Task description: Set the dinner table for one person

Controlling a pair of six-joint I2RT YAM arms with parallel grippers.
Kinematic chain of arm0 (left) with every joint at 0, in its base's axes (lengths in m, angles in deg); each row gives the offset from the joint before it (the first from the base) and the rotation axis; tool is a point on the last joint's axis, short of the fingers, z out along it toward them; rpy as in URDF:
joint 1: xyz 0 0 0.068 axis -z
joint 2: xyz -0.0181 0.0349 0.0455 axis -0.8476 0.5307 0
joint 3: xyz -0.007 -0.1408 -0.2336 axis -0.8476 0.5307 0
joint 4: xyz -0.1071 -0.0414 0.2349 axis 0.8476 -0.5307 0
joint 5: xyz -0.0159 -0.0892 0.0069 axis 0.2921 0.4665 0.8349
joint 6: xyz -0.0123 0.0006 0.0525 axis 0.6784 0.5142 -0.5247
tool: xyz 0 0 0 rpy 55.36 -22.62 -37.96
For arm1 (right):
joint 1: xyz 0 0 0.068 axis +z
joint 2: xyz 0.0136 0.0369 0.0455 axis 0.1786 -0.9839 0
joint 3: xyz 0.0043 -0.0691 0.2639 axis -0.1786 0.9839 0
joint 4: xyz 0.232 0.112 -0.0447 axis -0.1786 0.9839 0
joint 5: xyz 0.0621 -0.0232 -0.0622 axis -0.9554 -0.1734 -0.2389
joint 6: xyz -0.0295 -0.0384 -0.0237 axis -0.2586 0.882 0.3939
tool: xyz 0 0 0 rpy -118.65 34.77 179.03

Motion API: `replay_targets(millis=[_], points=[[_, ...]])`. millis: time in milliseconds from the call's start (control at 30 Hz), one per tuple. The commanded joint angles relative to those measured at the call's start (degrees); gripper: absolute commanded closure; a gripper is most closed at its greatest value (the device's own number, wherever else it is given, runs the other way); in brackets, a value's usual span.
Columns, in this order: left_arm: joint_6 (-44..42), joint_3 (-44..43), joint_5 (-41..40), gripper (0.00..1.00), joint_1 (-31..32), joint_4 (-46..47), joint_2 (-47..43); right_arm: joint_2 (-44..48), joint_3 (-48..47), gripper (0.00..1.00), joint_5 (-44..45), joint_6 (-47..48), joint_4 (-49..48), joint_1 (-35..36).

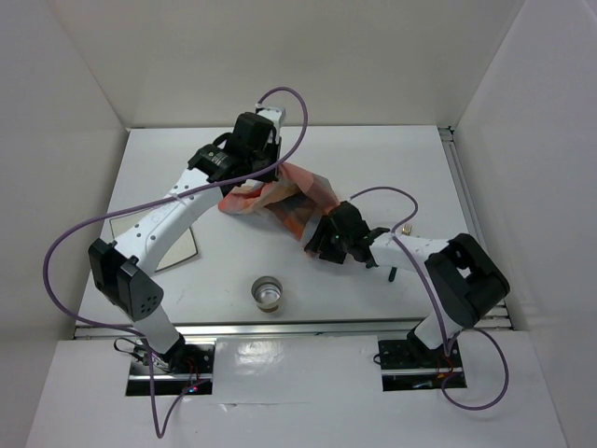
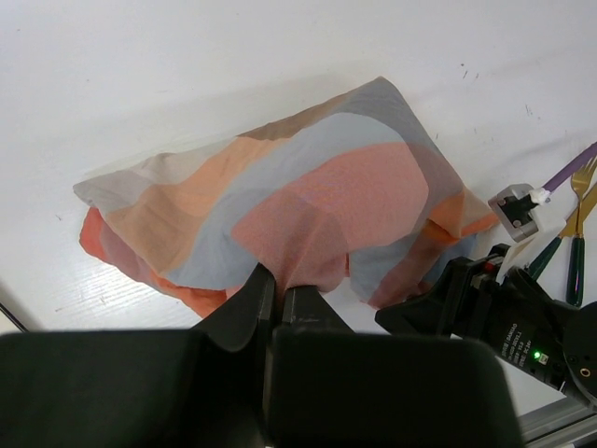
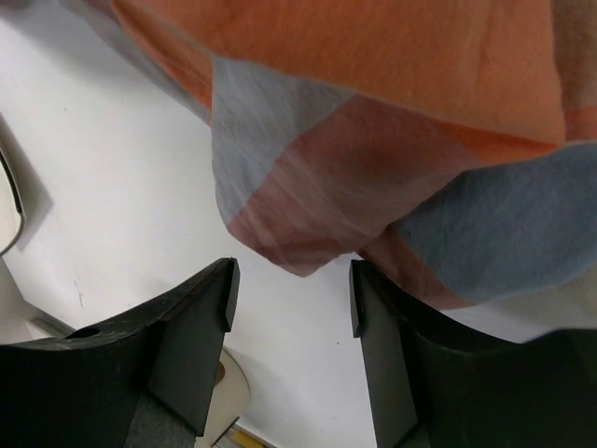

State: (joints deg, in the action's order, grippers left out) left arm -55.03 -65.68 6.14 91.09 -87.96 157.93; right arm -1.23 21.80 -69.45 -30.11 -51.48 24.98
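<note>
The cloth mat (image 2: 308, 187) is pinched in the left gripper (image 2: 278, 285), a corner presented just ahead of the open-jawed right gripper (image 3: 291, 297), likely for spreading.

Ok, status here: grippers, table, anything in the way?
Left gripper shut on checked cloth mat, bunched over dinner table. Right gripper open at mat's corner. Metal cup, cutlery lie apart.

Left pincer (image 2: 278, 285) clamped shut, reaching far forward, right pincer (image 3: 291, 294) low, jaws apart.
</note>
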Motion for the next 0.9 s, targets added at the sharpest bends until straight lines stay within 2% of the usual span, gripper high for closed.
replay_targets(millis=[0,200,333,467,633,733,867], points=[[-1.36,-2.48,0.46,1.00,-0.01,1.08,-0.34,-1.49,0.73,0.39,2.41,-2.34,-5.91,0.51],[-1.36,-2.48,-0.15,1.00,-0.01,0.55,-0.34,-3.17,1.43,0.46,1.88,-4.35,-8.82,0.51],[-1.36,-2.48,-0.16,1.00,-0.01,0.55,-0.87,-2.64,0.91,0.65,2.49,-4.89,-7.86,1.03],[-1.36,-2.48,-0.16,1.00,-1.32,0.02,-0.87,1.83,-0.41,0.98,6.35,-3.74,-3.21,1.65],[-1.36,-3.35,4.05,1.00,-5.01,1.25,-3.15,11.14,-1.64,1.00,10.75,1.69,2.33,1.65],[-1.88,-6.43,5.28,1.00,-8.53,-0.23,-3.15,18.00,-4.53,1.00,16.46,6.16,10.06,1.65],[-1.89,-9.24,7.12,1.00,-13.10,-0.77,-2.01,23.11,-10.58,1.00,20.69,12.77,18.50,-2.55]])
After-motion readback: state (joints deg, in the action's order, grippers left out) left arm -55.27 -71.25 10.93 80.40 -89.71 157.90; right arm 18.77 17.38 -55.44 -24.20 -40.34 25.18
